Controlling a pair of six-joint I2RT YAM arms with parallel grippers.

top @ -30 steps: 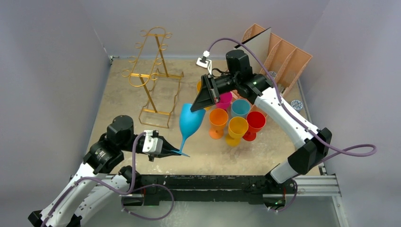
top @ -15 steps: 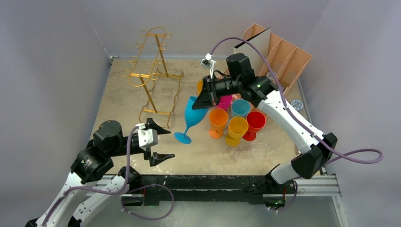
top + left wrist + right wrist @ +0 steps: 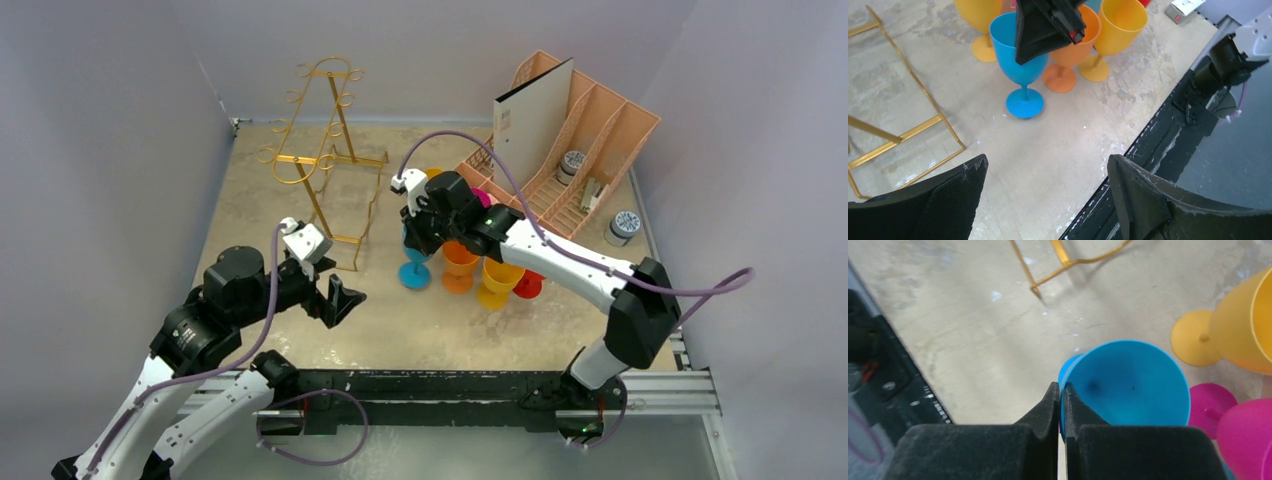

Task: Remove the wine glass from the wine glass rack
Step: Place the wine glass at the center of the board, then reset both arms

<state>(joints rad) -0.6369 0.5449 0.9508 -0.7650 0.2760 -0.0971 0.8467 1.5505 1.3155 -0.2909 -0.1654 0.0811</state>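
The blue wine glass [image 3: 413,274] stands upright, its foot [image 3: 1024,102] down on the table beside the other glasses. My right gripper [image 3: 424,232] comes down from above and is shut on the glass's rim [image 3: 1133,385], one finger inside the bowl and one outside. The gold wire wine glass rack [image 3: 320,160] stands at the back left with no glass on its hooks; its base wire [image 3: 903,135] shows in the left wrist view. My left gripper [image 3: 325,280] hangs open near the table's front left, apart from the glass, with nothing between its fingers [image 3: 963,190].
Orange [image 3: 460,262], yellow [image 3: 497,280], red [image 3: 530,285] and magenta glasses crowd right of the blue one. A peach slotted organiser [image 3: 590,130] holding a white board stands back right. A small tin [image 3: 622,225] sits by the right edge. The black front rail [image 3: 1168,125] runs below the left gripper.
My left gripper let go of the glass's foot, opened and drew back left. The right gripper closed on the rim, swung the tilted glass upright and lowered it beside the others.
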